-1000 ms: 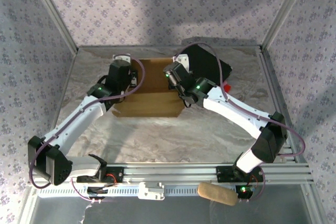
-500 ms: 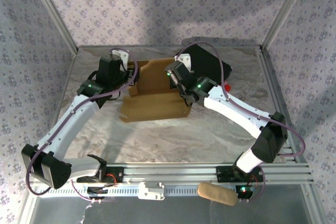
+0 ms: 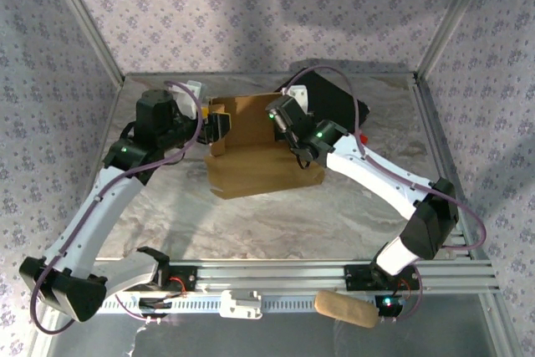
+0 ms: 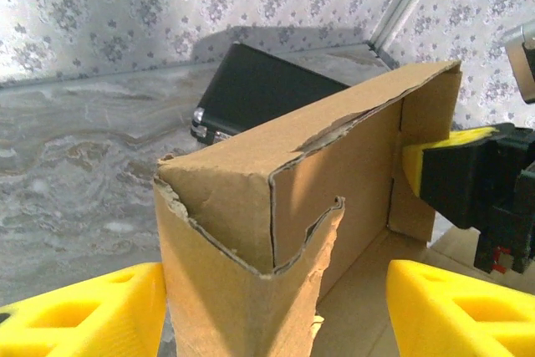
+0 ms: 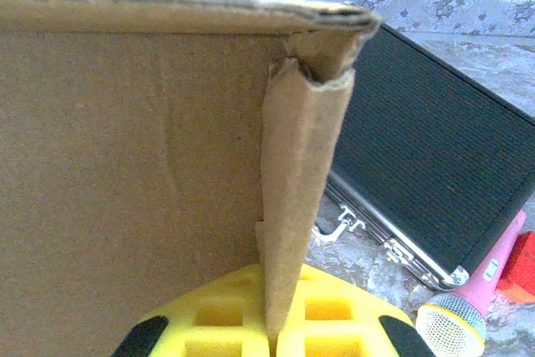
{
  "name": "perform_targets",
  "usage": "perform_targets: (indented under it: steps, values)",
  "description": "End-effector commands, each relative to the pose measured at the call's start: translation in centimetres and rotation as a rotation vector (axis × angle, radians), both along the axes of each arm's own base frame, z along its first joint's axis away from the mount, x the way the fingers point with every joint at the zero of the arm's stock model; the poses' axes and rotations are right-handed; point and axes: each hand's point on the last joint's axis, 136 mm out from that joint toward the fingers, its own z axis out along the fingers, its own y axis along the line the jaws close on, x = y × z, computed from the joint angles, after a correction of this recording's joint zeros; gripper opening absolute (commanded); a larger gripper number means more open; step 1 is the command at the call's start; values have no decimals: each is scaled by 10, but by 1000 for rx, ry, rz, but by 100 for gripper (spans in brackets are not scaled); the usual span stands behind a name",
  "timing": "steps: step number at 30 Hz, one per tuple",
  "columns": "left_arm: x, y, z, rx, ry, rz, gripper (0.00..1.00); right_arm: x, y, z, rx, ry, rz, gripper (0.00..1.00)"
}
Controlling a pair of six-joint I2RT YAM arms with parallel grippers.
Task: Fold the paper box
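From above, the paper box stands partly raised at the middle back of the table, touching a black case. The left gripper is at its left end and the right gripper at its right wall.

At the left wrist, 2 yellow fingers stand spread wide, one on either side of the box's torn corner.

At the right wrist, 2 pads are clamped on an upright flap's edge. A pink microphone lies beside the case.

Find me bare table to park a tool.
Biggest patch: table between box and near rail. Smaller one between case and right frame. Crowded: back middle, left gripper open astride the box, right gripper clamped on it, case close behind.
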Motion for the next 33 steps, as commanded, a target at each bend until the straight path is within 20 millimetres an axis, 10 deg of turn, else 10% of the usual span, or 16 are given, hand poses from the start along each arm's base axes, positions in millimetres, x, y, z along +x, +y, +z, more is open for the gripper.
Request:
perform_targets:
  steps: [1,17,19,27,33]
  values:
    - [-21,-17,4,-35,5,-131,69,-4,9,10,46,-13,24,0]
    - [-20,-7,-46,125,-48,-68,70,-4,12,7,53,4,35,0]
    - [-18,-2,-42,109,-84,-21,99,-5,12,6,51,5,35,0]
    - [-22,11,-5,-2,-129,27,100,-5,12,2,38,11,34,0]
    - [-26,35,-27,35,-38,65,92,-5,10,5,56,7,38,0]
